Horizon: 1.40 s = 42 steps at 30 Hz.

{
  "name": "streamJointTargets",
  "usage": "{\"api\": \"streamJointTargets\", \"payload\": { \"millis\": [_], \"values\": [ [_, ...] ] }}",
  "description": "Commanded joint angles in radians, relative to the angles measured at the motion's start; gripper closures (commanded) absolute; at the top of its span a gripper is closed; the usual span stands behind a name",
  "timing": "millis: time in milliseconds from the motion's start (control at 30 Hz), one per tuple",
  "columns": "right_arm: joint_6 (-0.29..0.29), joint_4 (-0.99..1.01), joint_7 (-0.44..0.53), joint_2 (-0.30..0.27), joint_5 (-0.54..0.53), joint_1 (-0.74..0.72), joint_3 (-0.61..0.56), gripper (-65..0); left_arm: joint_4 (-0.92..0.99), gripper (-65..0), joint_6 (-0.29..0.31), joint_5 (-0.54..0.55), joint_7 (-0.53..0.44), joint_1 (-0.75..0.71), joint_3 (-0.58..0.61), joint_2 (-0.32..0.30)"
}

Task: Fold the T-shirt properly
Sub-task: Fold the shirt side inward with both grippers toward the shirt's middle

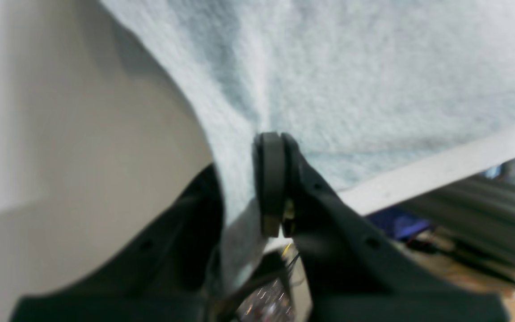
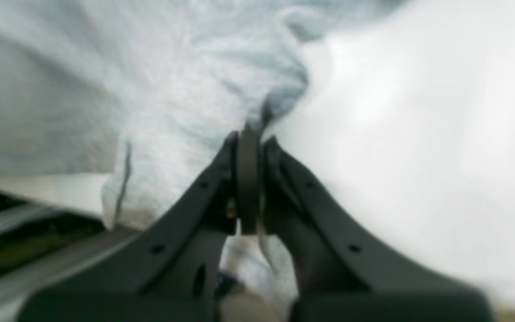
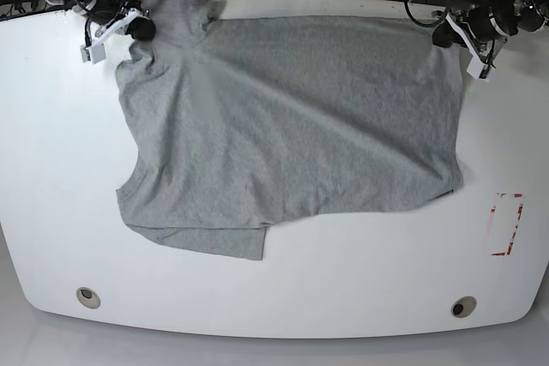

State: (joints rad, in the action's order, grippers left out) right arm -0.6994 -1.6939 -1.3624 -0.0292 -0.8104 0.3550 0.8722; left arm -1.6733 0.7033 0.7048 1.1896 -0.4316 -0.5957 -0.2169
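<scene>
T-shirt (image 3: pixel 292 117) cloth lies spread out on the white desk (image 3: pixel 283 289), covering most of the far half, with its grey back or plain side up and no letters showing. One sleeve pokes out toward the near left part of the desk, and the cloth has soft wrinkles running across it. The right gripper (image 2: pixel 248 134) is at the far left corner of the desk, and its jaws are squeezed tight on a bunched bit of the shirt's edge. The left gripper (image 1: pixel 273 138) is at the far right corner, and its jaws are pinched on the shirt's edge there too, right by the far rim of the desk. The wrist views are blurry, so I cannot tell just how much cloth each one has. I think the shirt is light and very floppy. It will sag in the middle if it is lifted, and it can slide on the smooth desk. Thin cloth can slip out of a small pinch, so a good hold takes the hem or a thick seam, at two corners of the same edge, and both sides should move together to keep the fold straight.
</scene>
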Motion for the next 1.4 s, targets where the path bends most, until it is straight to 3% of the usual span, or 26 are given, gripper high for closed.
{"api": "streamJointTargets", "payload": {
  "millis": [0, 500, 767, 1067, 1367],
  "values": [
    [0.001, -0.058, 0.011, -0.010, -0.043, 0.034, 0.008, 0.0, -0.061, -3.5, -0.005, 0.000, 0.006, -0.025, -0.013, -0.016],
    [0.001, -0.122, 0.011, -0.011, -0.298, 0.203, 0.009, 0.0, -0.236, -3.5, -0.005, 0.000, 0.006, -0.109, -0.092, -0.017],
    [0.001, -0.122, 0.011, -0.015, -0.456, 0.172, 0.008, 0.0, -0.235, -3.8, -0.005, -0.009, 0.006, 0.010, -0.132, -0.013],
    [0.001, -0.120, 0.011, -0.021, -0.448, 0.045, 0.008, 0.0, -0.218, -3.9, -0.005, -0.009, 0.006, 0.153, -0.123, -0.013],
    [0.001, -0.104, 0.011, -0.051, -0.402, -0.083, -0.001, 0.0, -0.172, -4.0, -0.005, -0.009, 0.006, 0.305, -0.042, -0.013]
  ]
}}
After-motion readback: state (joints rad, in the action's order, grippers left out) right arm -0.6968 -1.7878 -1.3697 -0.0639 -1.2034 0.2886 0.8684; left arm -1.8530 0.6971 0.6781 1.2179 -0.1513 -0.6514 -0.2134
